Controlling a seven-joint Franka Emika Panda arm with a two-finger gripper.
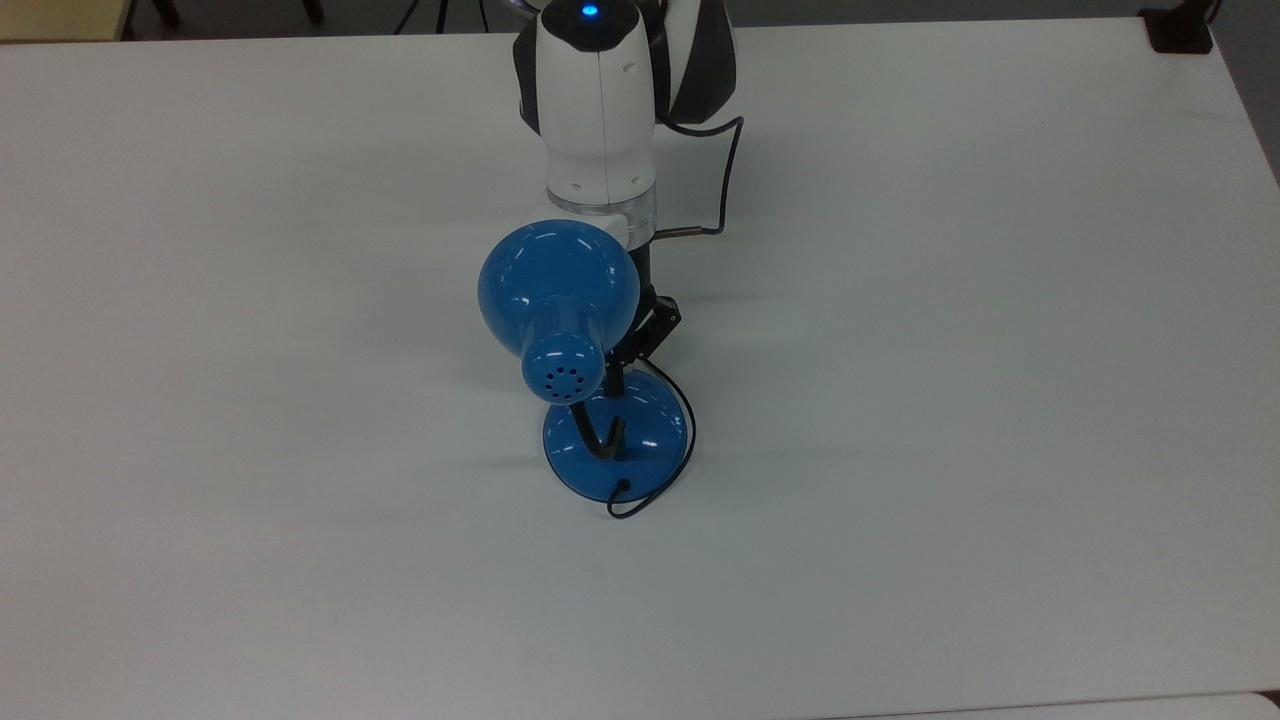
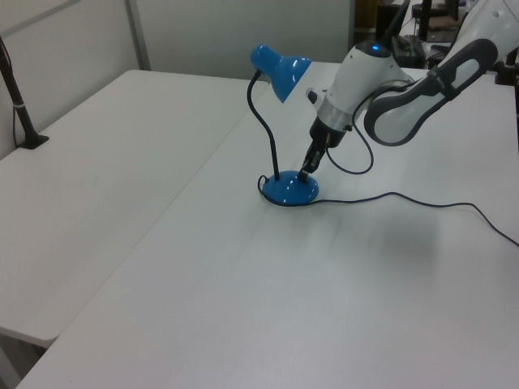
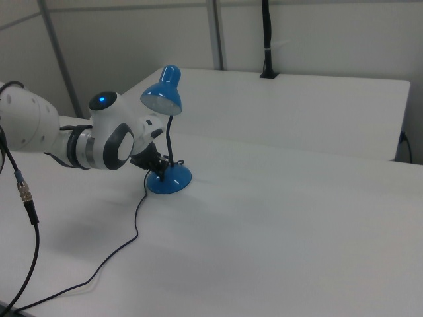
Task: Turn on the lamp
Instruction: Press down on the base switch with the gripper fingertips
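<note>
Top view, table (image 1: 250,300): white and bare at the top view's left, nothing set there.
Lamp (image 1: 565,330): near the middle of the table, upright, unlit as far as the shade shows.
Shade (image 1: 558,285): bell-shaped, tipped toward the arm, so it hides much of the wrist below it; the vented cap faces the camera.
Neck: black, curving down from the cap into the base's middle.
Base (image 1: 640,430): round blue dome, flat on the table; I judge the switch to sit on its arm-facing slope, since that is where the tool points, though no switch can be made out.
Gripper (image 1: 625,372): angled down from the wrist, its tip at or touching the base's far edge, placed as if to press, not to lift.
Claw state: shut, holding nothing; the shade covers part of it and the tip reads as one dark point in all three views.
Cord (image 1: 685,420): thin, black, looping round the base's right rim in the top view.
Arm (image 1: 595,100): reaches in from the table's far edge, leaning low so the tool passes under the shade.
Left view, gripper (image 2: 306,170): tip meets the base's right side in the left view.
</note>
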